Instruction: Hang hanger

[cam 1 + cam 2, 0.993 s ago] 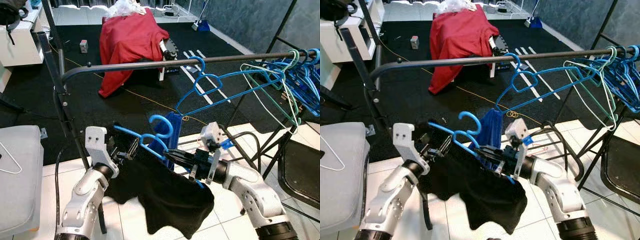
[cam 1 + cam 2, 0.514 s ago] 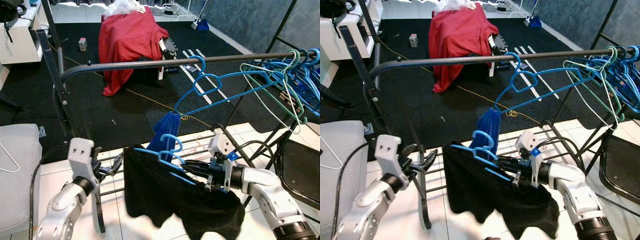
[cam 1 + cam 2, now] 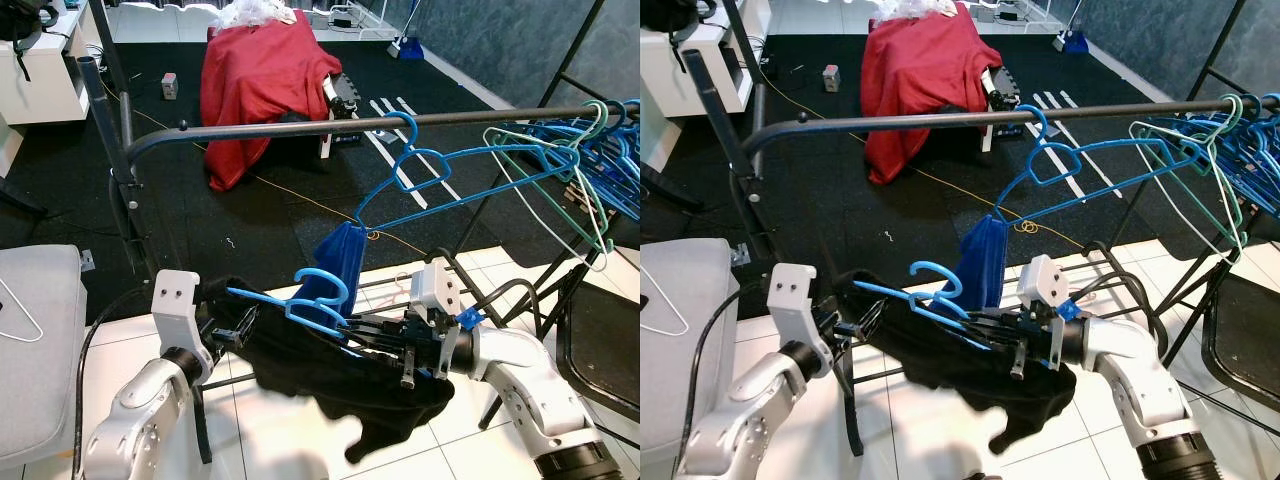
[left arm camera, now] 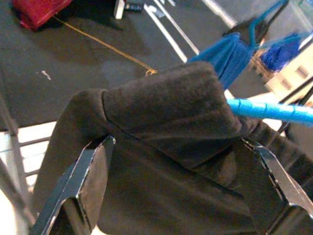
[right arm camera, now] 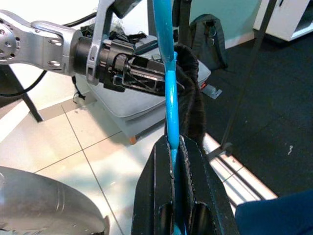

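Note:
A blue plastic hanger (image 3: 322, 283) carries a black garment (image 3: 372, 383) low in front of me, below the dark metal rail (image 3: 300, 127). My right gripper (image 3: 350, 328) is shut on the hanger's bar (image 5: 171, 98), under the hook. My left gripper (image 3: 240, 322) is at the garment's left shoulder. In the left wrist view its fingers (image 4: 88, 181) stand wide apart with the black cloth (image 4: 166, 122) bunched between them. The hanger's blue arm (image 4: 274, 111) pokes out of the cloth there.
Another blue hanger (image 3: 430, 170) with a blue cloth (image 3: 340, 262) hangs on the rail. Several blue and green hangers (image 3: 590, 150) crowd its right end. The rack's post (image 3: 125, 200) stands left, beside a grey seat (image 3: 30, 340). A red-draped object (image 3: 260, 80) lies behind.
Half a second ago my left gripper was apart from the garment, to its left; now it is back at the left shoulder. The garment lies flatter and the hanger has shifted left.

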Available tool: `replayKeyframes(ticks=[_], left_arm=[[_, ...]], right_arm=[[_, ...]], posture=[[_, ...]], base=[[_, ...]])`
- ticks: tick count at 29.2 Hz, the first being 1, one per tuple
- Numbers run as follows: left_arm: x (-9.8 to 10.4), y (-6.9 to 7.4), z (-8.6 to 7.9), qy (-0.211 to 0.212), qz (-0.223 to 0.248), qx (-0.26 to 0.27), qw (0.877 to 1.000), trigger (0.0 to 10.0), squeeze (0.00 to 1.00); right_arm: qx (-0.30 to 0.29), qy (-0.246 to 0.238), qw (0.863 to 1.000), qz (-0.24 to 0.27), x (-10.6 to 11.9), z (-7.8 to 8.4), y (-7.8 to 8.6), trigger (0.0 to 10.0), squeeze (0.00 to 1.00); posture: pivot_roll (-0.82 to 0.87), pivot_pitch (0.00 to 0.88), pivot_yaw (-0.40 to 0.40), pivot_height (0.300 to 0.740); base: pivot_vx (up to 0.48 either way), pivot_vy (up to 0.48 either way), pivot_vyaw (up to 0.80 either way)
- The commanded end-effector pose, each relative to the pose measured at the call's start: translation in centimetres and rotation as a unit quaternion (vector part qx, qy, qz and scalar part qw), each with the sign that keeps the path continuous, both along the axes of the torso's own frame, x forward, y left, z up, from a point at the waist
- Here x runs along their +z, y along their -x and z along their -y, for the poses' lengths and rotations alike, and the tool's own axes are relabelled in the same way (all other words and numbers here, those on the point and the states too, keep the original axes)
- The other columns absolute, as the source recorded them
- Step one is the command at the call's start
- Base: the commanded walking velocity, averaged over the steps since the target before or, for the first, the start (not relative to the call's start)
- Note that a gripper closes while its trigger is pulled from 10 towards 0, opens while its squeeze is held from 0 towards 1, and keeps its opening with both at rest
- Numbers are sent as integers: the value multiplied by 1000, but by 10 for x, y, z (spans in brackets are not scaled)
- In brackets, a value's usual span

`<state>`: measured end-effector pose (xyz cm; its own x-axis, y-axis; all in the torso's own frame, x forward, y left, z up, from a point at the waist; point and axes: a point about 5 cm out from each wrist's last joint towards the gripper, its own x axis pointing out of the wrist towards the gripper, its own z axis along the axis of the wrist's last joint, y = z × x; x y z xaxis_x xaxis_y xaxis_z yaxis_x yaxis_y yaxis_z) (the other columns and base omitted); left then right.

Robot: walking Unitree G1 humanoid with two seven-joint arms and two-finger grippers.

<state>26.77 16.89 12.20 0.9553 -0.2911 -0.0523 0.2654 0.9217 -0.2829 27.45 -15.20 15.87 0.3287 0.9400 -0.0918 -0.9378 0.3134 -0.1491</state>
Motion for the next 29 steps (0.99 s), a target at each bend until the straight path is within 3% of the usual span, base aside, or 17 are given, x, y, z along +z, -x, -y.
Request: replayKeyframes(ticks=[1,7,8,9,10,16,17,18,26,29], left_arm=[[2,3,-2,21,1,7,1000,10000,1000],[4,3,-2,21,2,10,1000,10000,1000],[5,2,-1,23,5,12,1000,9137,318],[5,2,-1,23,5,12,1000,9137,318],[6,-1,-1,14,7,22,1000,0,0],[2,-8,-12,-56,10,97,994,0,0],[1,-10,-16,-72,10,119,990,0,0],[1,-14,-24,-83,12,176,981,0,0],[3,-17,-26,-75,19,196,978,0,0],[4,-16,-34,-81,23,209,974,0,0]], right_arm=[[12,-10,1000,21,7,-1,1,0,0],[13,-10,1000,22,7,-1,1,0,0],[15,-10,1000,22,6,-1,2,0,0],[15,-10,1000,22,6,-1,2,0,0],[16,-11,1000,22,6,-2,3,0,0],[20,-19,999,24,7,-6,4,0,0],[20,-20,999,25,7,-7,5,0,0],[23,-23,999,26,8,-8,5,0,0],[27,-24,999,24,8,-9,6,0,0],[27,-19,999,17,5,-7,9,0,0]], posture=[[-115,138,-86,740],[-113,138,-87,740],[-113,133,-84,740],[-113,133,-84,740],[-111,132,-81,740],[-109,123,-79,740],[-109,123,-79,740],[-108,121,-79,740],[-113,117,-77,740],[-111,128,-79,740]], base=[[0,0,0],[0,0,0],[0,0,0],[0,0,0],[0,0,0],[0,0,0],[0,0,0],[0,0,0],[0,0,0],[0,0,0]])
